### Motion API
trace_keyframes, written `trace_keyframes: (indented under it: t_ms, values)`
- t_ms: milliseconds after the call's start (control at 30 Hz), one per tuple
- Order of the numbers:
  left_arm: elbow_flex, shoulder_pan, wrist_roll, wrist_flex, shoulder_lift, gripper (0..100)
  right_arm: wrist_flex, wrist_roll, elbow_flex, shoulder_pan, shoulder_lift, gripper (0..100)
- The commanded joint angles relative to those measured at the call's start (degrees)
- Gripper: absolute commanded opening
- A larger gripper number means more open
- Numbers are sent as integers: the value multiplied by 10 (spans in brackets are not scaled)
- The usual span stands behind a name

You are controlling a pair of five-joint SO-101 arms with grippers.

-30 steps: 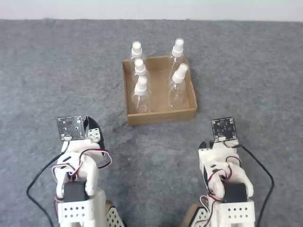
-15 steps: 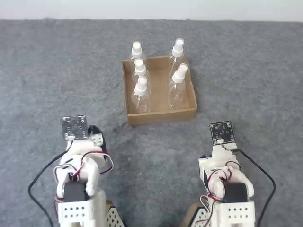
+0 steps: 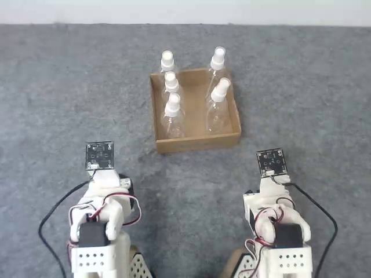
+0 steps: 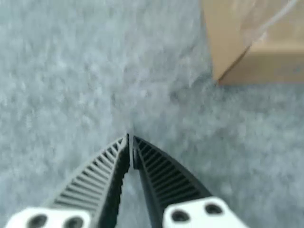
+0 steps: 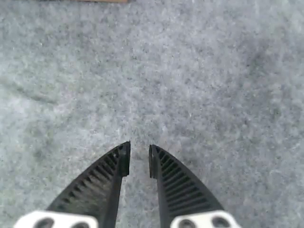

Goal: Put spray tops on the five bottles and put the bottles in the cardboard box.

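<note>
The left tool [image 4: 130, 141], clenched on nothing, and the right tool [image 5: 139, 159], tips slightly parted and empty, hang over the grey tabletop [image 3: 64, 98], with the cardboard box [image 3: 197, 141] at 1 o'clock from the left and 11 o'clock from the right, about equally near, holding five upright spray-topped bottles [image 3: 173, 116].

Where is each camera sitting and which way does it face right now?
High view: fixed overhead, looking down on the table, the cardboard box with bottles, the left arm and the right arm.
Left wrist view: on that arm, looking past its shut left gripper at table and box corner.
Right wrist view: likewise, past the slightly open right gripper at table.
Shared: high and left wrist views both show the box.
</note>
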Motion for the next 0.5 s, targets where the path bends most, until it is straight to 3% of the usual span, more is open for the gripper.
trace_keyframes:
  t_ms: [0,467]
  values:
    - [-7,-4,-2,12,-10,12,3,8,17,5,-8,7]
    - [-7,-3,-3,12,-10,12,3,8,17,4,-8,7]
